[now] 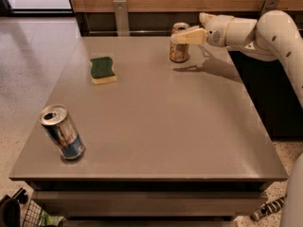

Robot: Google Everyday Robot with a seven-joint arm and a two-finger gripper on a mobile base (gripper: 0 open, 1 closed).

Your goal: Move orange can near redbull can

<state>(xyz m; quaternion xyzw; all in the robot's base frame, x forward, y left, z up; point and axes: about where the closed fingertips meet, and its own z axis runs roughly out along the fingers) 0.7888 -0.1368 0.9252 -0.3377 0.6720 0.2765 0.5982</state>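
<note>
The orange can [179, 44] stands upright close to the far edge of the desk [165, 126], right of the middle of that edge and short of the far right corner. The gripper [187, 27] reaches in from the right over the far right corner, at the level of the can's upper half. Its fingers are spread. The nearer, tan finger [189, 36] lies across the front of the can's top part, and the other sticks out up behind it. Whether the tan finger actually touches the can cannot be told. The white arm [279, 37] curves away past the right edge and down beside the desk.

The redbull can [62, 132] stands near the front left corner, just inside the left and front edges, well apart from the orange can on the opposite diagonal. A green and yellow sponge [102, 70] lies towards the far left, near the left edge and between the two cans in depth, but off the straight line that joins them.

The middle of the desk and its right and front right stretch are bare surface. A wooden wall with two metal brackets [120, 13] runs behind the far edge. A dark cabinet [265, 103] stands along the right edge, and pale floor [33, 56] lies open beyond the left edge.
</note>
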